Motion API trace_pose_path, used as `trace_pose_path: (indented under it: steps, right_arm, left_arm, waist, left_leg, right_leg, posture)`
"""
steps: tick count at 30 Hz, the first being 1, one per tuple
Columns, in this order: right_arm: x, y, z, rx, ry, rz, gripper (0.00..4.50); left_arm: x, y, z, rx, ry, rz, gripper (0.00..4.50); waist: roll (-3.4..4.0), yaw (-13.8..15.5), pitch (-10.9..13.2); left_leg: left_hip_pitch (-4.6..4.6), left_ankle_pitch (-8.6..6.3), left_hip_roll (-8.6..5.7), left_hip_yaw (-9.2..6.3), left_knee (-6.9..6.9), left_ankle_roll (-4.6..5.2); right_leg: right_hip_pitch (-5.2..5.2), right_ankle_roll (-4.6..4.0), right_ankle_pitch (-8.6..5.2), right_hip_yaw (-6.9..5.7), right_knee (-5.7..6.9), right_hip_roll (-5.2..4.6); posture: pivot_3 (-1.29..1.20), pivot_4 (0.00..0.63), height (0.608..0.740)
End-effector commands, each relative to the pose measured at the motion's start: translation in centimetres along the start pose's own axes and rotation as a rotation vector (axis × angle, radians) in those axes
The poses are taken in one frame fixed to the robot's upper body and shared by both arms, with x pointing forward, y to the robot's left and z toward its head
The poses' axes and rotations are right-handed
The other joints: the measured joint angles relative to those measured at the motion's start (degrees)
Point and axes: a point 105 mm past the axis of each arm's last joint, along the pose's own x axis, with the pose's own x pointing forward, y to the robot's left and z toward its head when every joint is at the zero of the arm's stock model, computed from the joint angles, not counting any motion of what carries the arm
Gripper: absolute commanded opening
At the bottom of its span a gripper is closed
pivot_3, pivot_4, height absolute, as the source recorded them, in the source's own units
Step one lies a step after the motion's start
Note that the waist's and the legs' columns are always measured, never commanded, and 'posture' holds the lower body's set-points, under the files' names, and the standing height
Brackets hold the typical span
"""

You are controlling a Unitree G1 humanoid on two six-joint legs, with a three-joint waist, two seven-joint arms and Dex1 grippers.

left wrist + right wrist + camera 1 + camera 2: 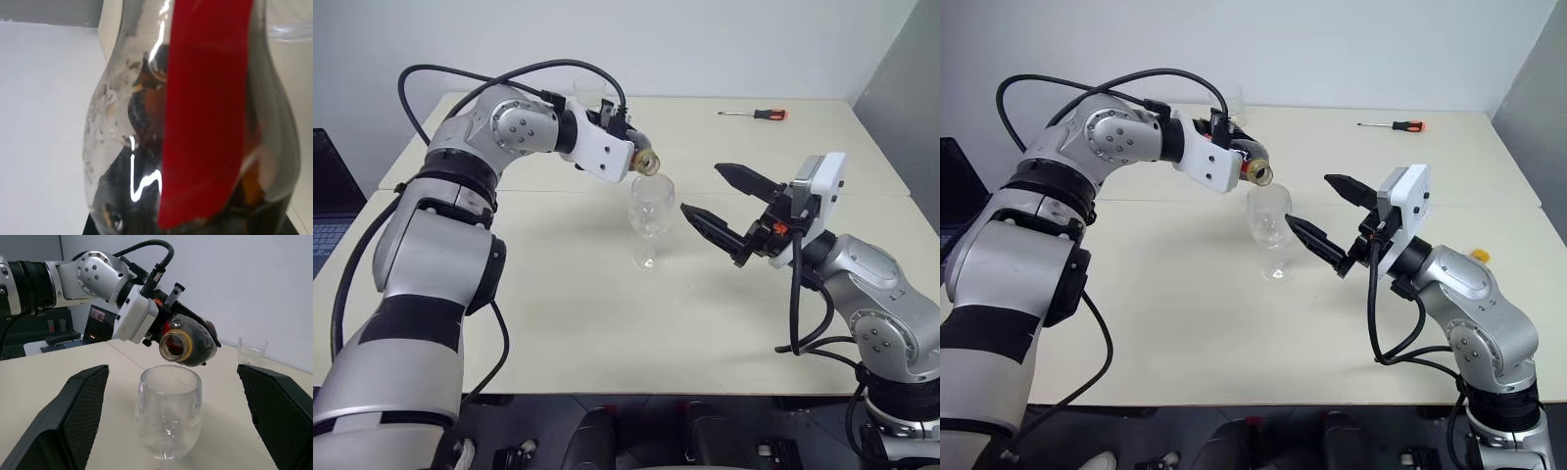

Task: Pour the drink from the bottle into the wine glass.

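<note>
At the far left edge, a dark laptop (328,196) sits beside the counter (558,333). My left arm reaches forward over the counter, and my left end effector (164,313) is closed tight around the bottle (188,340). I hold the bottle tipped, with its yellowish mouth pointing down and toward the rim of the wine glass (649,211). The mouth is just above the rim, at its far left side; I cannot tell if they touch. In my left wrist view the red label strip (205,112) runs along the clear body, and the drink (146,112) shows dark brown inside the bottle. I see no stream coming out of the mouth, and the bowl of the wine glass looks clear.

The wine glass stands upright on its round foot near the middle of the counter. Behind my left arm, near the far edge, stands a short clear tumbler (252,350).

To the right of the wine glass, my right end effector (720,204) is spread fully open and holds nothing. Its two black fingers point toward the glass, one on each side, not touching it. A screwdriver (756,115) with a red handle lies at the far right of the counter, well apart.
</note>
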Motion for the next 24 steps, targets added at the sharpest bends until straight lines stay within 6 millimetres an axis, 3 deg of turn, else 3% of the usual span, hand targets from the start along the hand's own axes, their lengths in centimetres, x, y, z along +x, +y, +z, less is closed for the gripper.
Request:
trace_pose_path:
  steps: [1, 24]
  right_arm:
    - [-0.12, 0.17, 0.85, -0.030, -0.027, 0.005, 4.50]
    - [-0.23, 0.25, 0.60, -0.027, -0.026, 0.000, 4.50]
  left_arm:
    - [-1.22, 2.94, 0.20, 0.069, 0.014, 0.080, 1.31]
    - [-1.47, 3.56, 0.06, 0.173, 0.051, 0.084, 1.31]
  waist:
    - [0.00, 0.0, 0.0]
    - [0.00, 0.0, 0.0]
  left_leg:
    - [0.00, 0.00, 0.00, 0.02, 0.00, 0.00]
    - [-0.01, 0.00, -0.01, 0.09, 0.01, 0.00]
  right_leg:
    - [0.00, 0.00, 0.00, -0.01, 0.00, 0.00]
    - [-0.01, 0.00, 0.00, -0.01, 0.02, 0.00]
  posture:
    - [0.00, 0.150, 0.740]
    - [0.00, 0.150, 0.740]
